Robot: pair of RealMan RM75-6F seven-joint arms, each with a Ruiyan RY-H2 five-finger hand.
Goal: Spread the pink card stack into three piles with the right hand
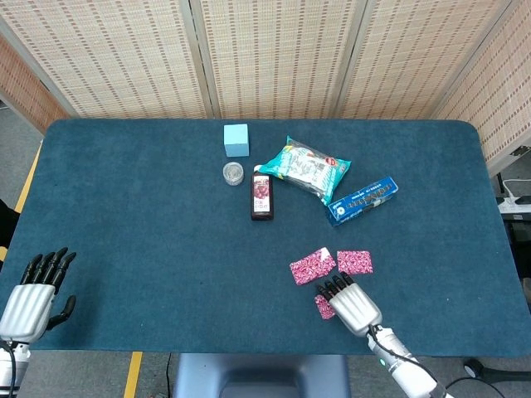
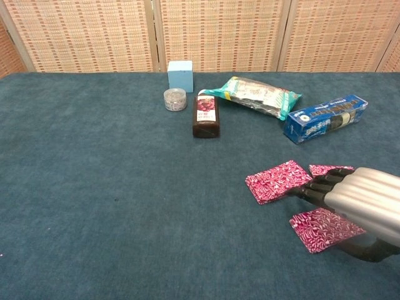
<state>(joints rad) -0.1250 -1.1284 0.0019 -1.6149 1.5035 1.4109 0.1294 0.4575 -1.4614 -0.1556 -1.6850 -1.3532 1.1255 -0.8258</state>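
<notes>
Held above the table's (image 1: 124,249) near-left corner, the left hand (image 1: 31,290) is palm down with fingers straight and side by side, holding nothing. Farther right, near the far edge, a blue cube (image 1: 236,139) stands behind a small round jar (image 1: 233,173) whose contents cannot be made out. Beside the jar a dark bottle (image 1: 262,197) lies flat, long axis running near to far. A teal snack bag (image 1: 305,169) and a blue box (image 1: 362,199) lie slantwise beyond it. Toward the near right, three pink card piles are spread: the left pile (image 2: 277,181) tilted with its long axis rising rightward, the far pile (image 1: 354,262) lying across, and the near pile (image 2: 325,227) under the right hand (image 2: 365,201), which covers it palm down with fingers extended together; whether they press the cards cannot be told.
</notes>
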